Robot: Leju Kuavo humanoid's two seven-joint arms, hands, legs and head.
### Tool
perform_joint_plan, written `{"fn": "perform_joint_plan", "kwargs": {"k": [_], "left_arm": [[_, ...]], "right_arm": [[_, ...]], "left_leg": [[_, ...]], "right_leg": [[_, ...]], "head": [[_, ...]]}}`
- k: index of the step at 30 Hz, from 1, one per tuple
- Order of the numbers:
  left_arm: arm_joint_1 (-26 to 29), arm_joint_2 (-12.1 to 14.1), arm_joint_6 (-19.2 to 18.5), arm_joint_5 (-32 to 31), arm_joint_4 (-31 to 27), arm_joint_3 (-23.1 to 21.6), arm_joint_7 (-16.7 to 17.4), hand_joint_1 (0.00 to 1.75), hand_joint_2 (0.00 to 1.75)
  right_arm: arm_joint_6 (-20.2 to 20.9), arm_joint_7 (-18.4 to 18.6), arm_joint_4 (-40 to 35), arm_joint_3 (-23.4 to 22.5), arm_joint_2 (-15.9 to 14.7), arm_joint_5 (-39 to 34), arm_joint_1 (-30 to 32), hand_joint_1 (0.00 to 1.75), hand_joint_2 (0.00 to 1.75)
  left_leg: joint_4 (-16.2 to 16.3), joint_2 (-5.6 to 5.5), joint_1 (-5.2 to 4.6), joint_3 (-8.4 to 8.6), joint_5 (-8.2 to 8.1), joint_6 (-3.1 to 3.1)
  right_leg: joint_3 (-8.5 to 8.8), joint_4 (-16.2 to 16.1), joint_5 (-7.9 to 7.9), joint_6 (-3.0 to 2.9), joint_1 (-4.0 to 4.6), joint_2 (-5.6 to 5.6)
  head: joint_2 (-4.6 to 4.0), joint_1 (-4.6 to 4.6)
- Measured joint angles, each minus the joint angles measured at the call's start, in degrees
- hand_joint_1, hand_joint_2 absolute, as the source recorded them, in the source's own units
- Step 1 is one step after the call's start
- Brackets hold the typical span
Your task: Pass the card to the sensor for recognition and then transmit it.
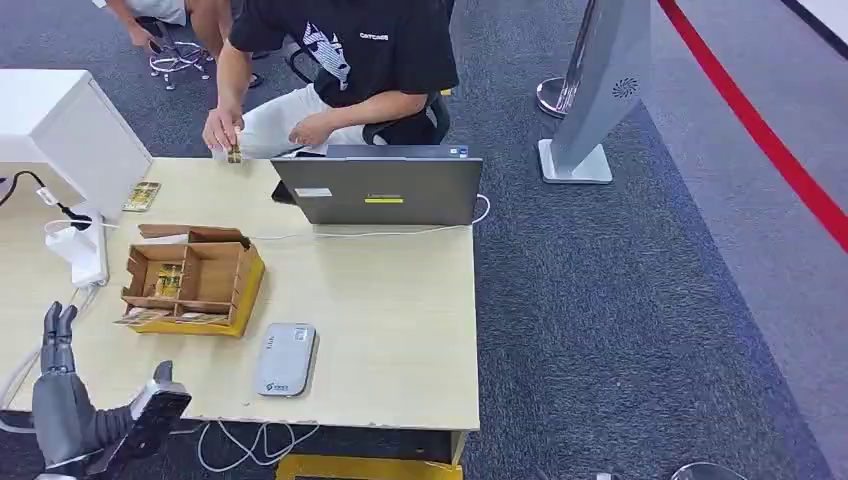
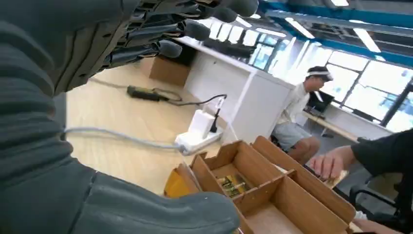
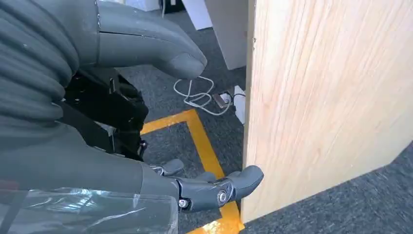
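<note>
Plywood box [image 1: 195,278] sits mid-left on the surface [image 1: 390,330], a thin-walled wooden organizer split into compartments, resting on something yellow underneath. One card [image 1: 168,281] with a greenish-gold print lies in the left compartment, and a couple more cards [image 1: 170,318] lie flat along the box's front edge. Another printed card [image 1: 141,196] sits further back near the white cabinet [image 1: 80,130]. The sensor [image 1: 285,359] looks like a flat grey slab with rounded corners, just right of the box toward the near edge.

Left hand [image 1: 62,385] hovers over the near-left corner, dark fingers [image 1: 58,330] straight, pointing away and holding nothing; the grey ribbed cover and fat thumb show up close in the left wrist view. Right hand [image 3: 146,146] hangs down beside the surface's edge, fingers [image 3: 234,185] loosely curled with the thumb apart, nothing in them.

Pale wood-grain laminate top, pretty smooth looking. A grey laptop [image 1: 385,185] stands open at the far edge, a white power strip [image 1: 80,250] with a black cable lies to the left. A person in a black shirt [image 1: 350,60] sits behind, one hand [image 1: 222,128] at the far edge on a small gold thing. Floor is grey-blue carpet [image 1: 620,300] with a red barrier belt strung above it, yellow tape below the surface.
</note>
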Motion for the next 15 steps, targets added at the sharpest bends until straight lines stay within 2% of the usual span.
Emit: {"fn": "perform_joint_plan", "kwargs": {"k": [8, 15], "left_arm": [[-5.83, 7.49, 1.42, -11.76, 4.74, -6.30, 6.01, 0.00, 1.75], [-11.99, 12.73, 2.53, -20.92, 10.65, -12.16, 10.91, 0.00, 1.75]], "right_arm": [[0.50, 0.96, 0.09, 0.00, 0.02, 0.85, -0.90, 0.00, 1.75], [1.07, 1.75, 0.48, 0.04, 0.02, 1.49, -1.64, 0.00, 1.75]], "left_leg": [[0.01, 0.00, 0.00, 0.01, 0.04, 0.00], [0.01, 0.02, 0.00, 0.01, 0.05, -0.01]], "right_leg": [[-0.01, 0.02, 0.01, 0.00, 0.00, 0.01], [0.01, 0.04, 0.03, -0.01, 0.00, 0.04]], "head": [[0.00, 0.00], [0.00, 0.00]]}}
